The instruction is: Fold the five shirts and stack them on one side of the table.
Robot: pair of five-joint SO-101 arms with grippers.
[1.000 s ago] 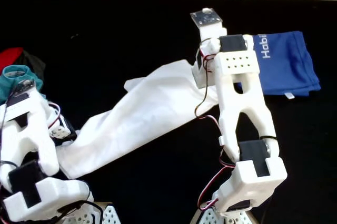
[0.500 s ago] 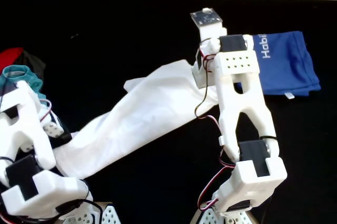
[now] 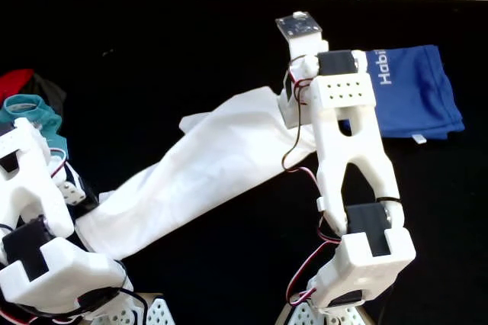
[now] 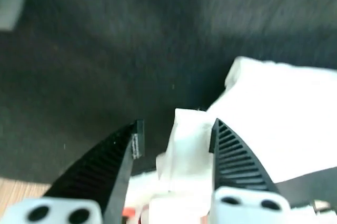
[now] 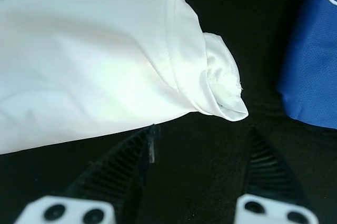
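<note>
black table (image 3: 191,35) | white shirt (image 3: 213,165), middle | folded blue shirt (image 3: 415,96) | teal garment (image 3: 34,110) | red garment (image 3: 14,81)

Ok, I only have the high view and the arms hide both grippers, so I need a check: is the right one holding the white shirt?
Observer: No. The right gripper is open, and the rolled end of the white shirt lies just ahead of it, not inside it.
Operator: And the left one?
Observer: The left gripper is open too, with a fold of the shirt between its sides, against one of them.
</note>
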